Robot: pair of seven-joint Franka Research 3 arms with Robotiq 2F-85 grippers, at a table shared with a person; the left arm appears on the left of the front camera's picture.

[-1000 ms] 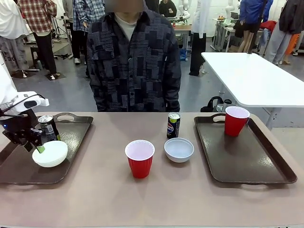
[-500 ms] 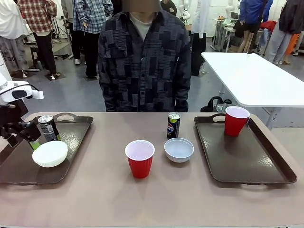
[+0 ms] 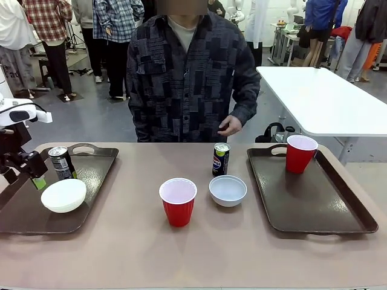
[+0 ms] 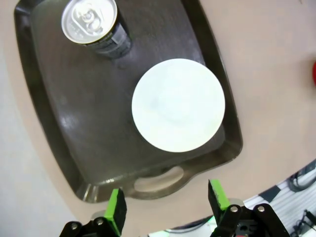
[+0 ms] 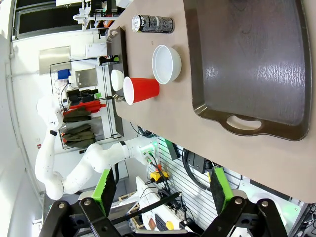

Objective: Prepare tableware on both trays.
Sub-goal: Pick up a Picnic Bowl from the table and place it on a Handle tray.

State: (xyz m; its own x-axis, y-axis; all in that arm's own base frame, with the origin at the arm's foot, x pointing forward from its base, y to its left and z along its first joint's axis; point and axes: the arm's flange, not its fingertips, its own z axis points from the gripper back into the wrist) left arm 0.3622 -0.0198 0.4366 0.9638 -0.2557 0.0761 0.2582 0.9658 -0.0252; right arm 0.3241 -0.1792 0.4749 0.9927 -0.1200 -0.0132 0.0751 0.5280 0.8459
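On the left tray (image 3: 97, 175) the white bowl (image 3: 63, 195) sits near the can (image 3: 60, 162), and the left gripper (image 4: 167, 200), spread and empty above the tray's near edge, should likely take the red cup (image 3: 178, 201) at mid-table next, pinching its wall gently to keep it upright.

The bench (image 3: 121, 254) has a smooth, matt, pinkish-brown top. The left tray (image 3: 91, 175) and right tray (image 3: 314, 208) are dark hard plastic with a soft sheen, and streaky glare lies on their floors. The cream bowl (image 3: 63, 194), lower left, looks smooth and matt. The pale bowl (image 3: 228, 190) is faintly glossy. The middle cup (image 3: 178, 205) and far cup (image 3: 300, 156) are shiny red plastic, white inside. The left can (image 3: 60, 163) and middle can (image 3: 221, 159) are printed metal with bright bare lids. The left claw (image 4: 167, 197) carries matt green pads. The person's shirt (image 3: 187, 78) is woven cloth.
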